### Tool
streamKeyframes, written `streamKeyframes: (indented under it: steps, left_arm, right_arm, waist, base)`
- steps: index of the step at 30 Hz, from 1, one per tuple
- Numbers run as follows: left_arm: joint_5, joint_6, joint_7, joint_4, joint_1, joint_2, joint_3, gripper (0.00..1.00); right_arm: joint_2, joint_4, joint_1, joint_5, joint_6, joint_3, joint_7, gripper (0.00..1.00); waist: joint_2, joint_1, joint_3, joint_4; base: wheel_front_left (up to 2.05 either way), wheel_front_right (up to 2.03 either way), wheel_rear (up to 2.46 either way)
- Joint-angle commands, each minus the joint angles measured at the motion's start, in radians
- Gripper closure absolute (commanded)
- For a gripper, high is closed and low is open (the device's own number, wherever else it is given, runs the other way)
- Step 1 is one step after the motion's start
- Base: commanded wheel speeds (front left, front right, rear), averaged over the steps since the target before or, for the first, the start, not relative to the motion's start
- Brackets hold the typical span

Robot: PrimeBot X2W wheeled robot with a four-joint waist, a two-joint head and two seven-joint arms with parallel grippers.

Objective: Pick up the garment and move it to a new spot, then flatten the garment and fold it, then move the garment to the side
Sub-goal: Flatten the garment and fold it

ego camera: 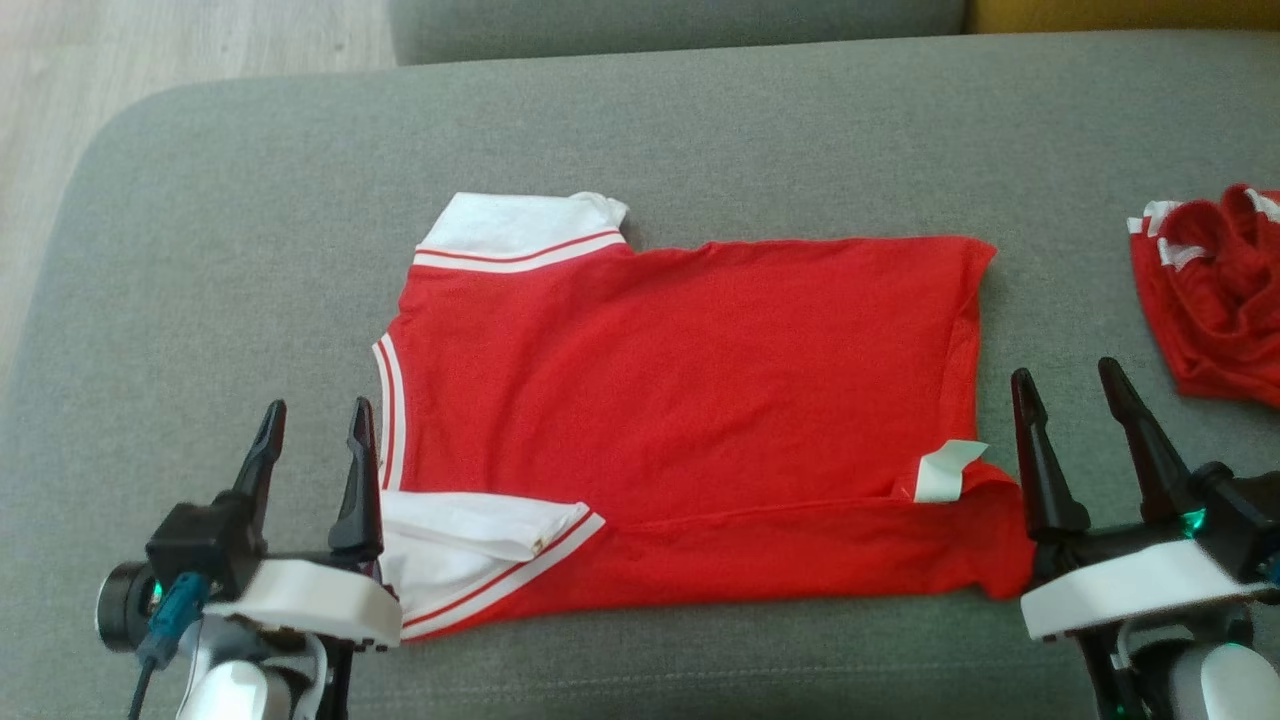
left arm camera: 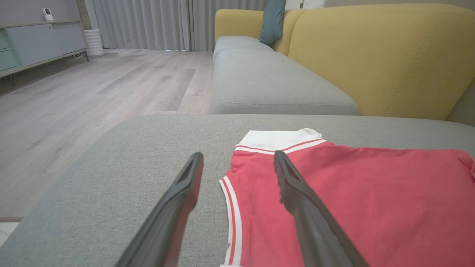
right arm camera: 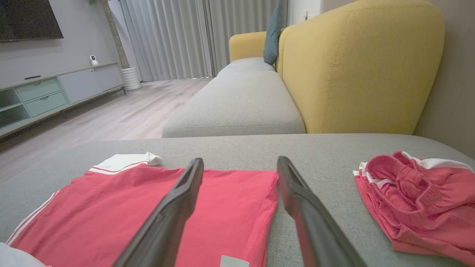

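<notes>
Garment, red cotton T-shirt with white striped sleeves, lies flat mid grey fabric cushion, near edge folded over. Left gripper beside collar end, right gripper beside hem end, both jaws apart, empty: likely flanking for next fold.

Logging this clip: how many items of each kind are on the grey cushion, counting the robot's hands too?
Red shirt with white trim: 1
Crumpled red shorts: 1
Open robot hands: 2, the left hand and the right hand
Total: 4
</notes>
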Motion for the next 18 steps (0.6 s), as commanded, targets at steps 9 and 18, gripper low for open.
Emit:
streamKeyframes:
  steps: [9,18]
  left_arm:
    - [-0.017,-0.078,0.030,0.040,-0.259,0.021,-0.005,0.00]
    - [-0.045,-0.186,0.091,0.364,-0.668,-0.031,-0.061,0.00]
  right_arm:
    - [0.006,-0.057,-0.086,-0.002,-0.001,0.015,0.011,0.00]
    - [0.019,-0.052,-0.153,-0.013,-0.001,0.039,0.009,0.00]
  waist:
    - [0.0000,0.0000,0.127,-0.007]
    - [0.0000,0.0000,0.252,-0.045]
  base:
    - [0.00,0.00,0.00]
    - [0.00,0.00,0.00]
